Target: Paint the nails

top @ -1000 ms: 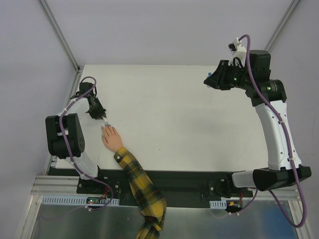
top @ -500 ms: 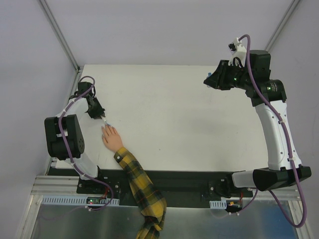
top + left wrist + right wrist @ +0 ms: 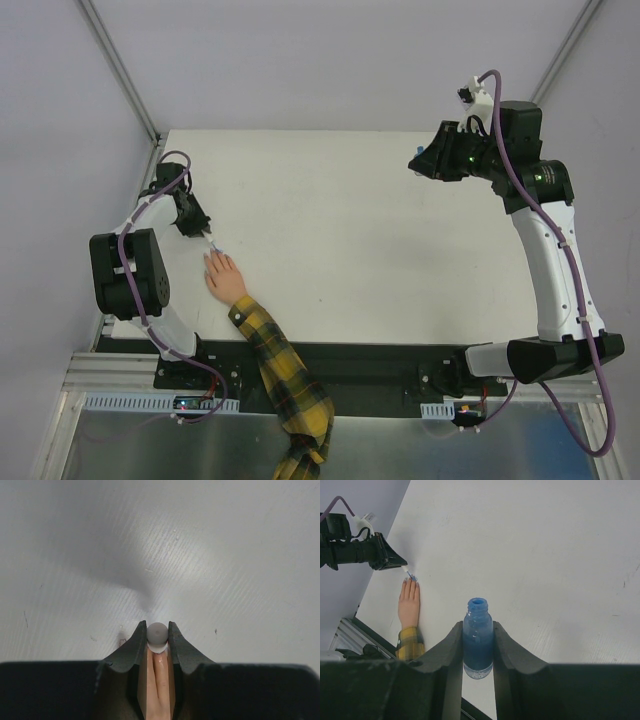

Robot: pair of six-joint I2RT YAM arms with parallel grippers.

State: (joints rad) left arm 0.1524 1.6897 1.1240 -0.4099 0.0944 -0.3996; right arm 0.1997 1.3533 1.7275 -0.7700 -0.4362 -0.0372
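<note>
slightly back from the nails [image 3: 411,580] the left gripper [image 3: 158,628] has been drawn, clamped on the brush [image 3: 211,241]; the open bottle [image 3: 478,635] is gripped upright by the right gripper [image 3: 422,162] against spilling.

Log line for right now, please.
left hand: shut on brush, tip at nails | right hand: shut on open blue bottle, raised

- We cannot tell the colour of the nails [image 3: 211,258] from above; they are too small.
- The right fingers [image 3: 445,665] hide the middle of the blue bottle [image 3: 478,630].
- The top view's bottom edge cuts off the plaid sleeve [image 3: 290,400].
</note>
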